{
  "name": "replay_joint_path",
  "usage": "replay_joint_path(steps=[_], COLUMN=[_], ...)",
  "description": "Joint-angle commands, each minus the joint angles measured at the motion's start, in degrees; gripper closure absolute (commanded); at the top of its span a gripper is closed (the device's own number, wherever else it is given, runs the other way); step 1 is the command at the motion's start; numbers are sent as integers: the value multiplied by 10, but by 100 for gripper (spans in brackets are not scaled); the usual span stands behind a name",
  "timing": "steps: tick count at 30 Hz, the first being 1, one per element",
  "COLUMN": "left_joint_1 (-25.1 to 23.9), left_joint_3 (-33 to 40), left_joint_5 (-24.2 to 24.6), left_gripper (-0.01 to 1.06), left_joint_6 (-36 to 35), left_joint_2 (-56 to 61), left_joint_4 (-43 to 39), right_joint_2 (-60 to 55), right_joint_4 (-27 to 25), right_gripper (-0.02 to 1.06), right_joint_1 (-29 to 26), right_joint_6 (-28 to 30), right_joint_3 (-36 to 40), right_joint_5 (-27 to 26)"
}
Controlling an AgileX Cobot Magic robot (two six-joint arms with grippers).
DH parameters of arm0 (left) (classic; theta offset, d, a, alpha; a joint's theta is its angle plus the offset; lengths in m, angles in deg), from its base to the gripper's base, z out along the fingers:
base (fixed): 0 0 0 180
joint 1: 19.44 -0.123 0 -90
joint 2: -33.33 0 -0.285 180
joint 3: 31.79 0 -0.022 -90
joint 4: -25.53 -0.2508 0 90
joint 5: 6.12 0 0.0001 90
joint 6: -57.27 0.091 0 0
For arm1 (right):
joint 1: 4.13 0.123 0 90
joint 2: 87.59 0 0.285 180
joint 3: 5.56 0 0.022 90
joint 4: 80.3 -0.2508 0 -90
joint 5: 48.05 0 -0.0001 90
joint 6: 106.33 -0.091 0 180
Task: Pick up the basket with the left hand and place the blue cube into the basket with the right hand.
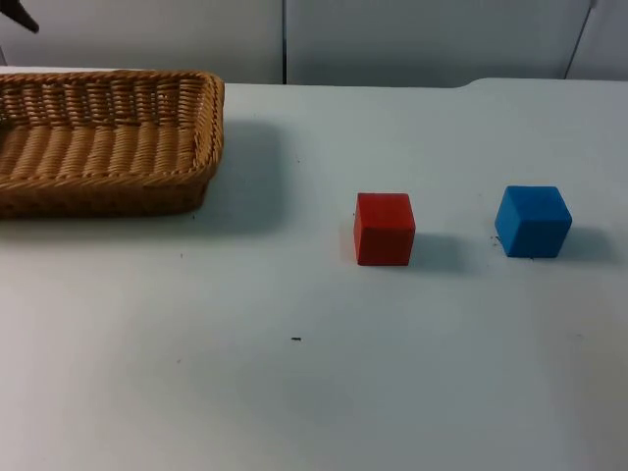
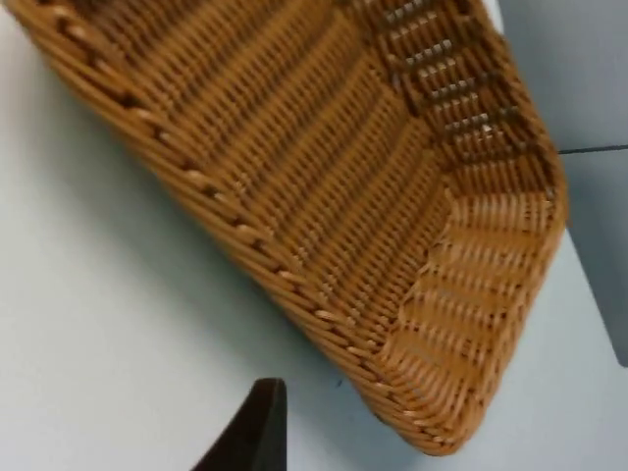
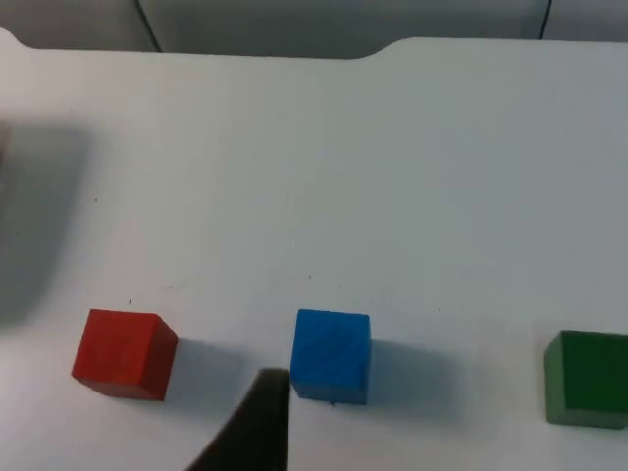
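A woven wicker basket stands on the white table at the far left, with nothing in it. The blue cube rests on the table at the right, and the right wrist view has the same blue cube close up. My left gripper hangs over the table just outside the basket's rim, apart from it. My right gripper hovers high above the table, well away from the blue cube and the red one, and touches neither.
A red cube sits left of the blue one with a gap between them. A green cube lies on the blue cube's other side. The grey partition wall closes the table's far edge.
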Motion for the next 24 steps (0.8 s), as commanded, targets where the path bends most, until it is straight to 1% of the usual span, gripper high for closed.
replay_joint_path(steps=[1,2,4,7,10,16,20,22,24], left_joint_1=[4,4,4,4,17,31,35,35,35], left_joint_3=[-2,-2,-5,-20,-59,-117,-120,-120,-120], left_joint_5=[-23,-23,-46,-46,-46,-45,-56,-62,-78], left_gripper=[1,1,1,1,1,1,1,1,5], left_joint_6=[1,1,1,1,1,-5,-33,-34,-34], left_joint_2=[-35,-35,-69,-100,-146,-206,-237,-245,-257], left_joint_4=[43,43,62,63,63,70,96,105,122], right_joint_2=[-21,-21,-36,-45,-54,-70,-82,-85,-91], right_joint_4=[-8,-8,-8,-7,-7,-5,-5,-5,-7], right_gripper=[1,1,1,1,1,1,1,1,1], right_joint_1=[-2,-2,-2,3,20,56,73,78,83], right_joint_6=[11,11,13,15,33,35,41,41,43], right_joint_3=[-16,-16,-25,-28,-28,-28,-28,-28,-28], right_joint_5=[-17,-17,-24,-29,-50,-71,-82,-86,-93])
